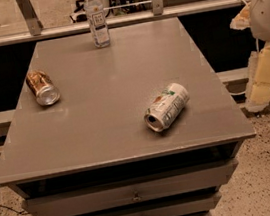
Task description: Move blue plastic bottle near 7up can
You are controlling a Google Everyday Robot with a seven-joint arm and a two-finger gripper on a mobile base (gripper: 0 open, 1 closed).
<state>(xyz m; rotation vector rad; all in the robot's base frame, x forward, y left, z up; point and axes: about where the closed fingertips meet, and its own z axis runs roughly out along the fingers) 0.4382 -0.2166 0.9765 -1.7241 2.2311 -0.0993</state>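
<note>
The blue plastic bottle stands upright at the far edge of the grey table, left of centre; it is clear, with a white cap and a white-and-blue label. The 7up can, silvery-white with green and red markings, lies on its side at the front right of the table, its open end toward the front. My gripper hangs off the right side of the table, beside and above the tabletop edge, far from both the bottle and the can. It holds nothing that I can see.
A brown, copper-coloured can lies on its side at the table's left. Drawers sit under the tabletop. A metal rail runs behind the table. The floor is speckled.
</note>
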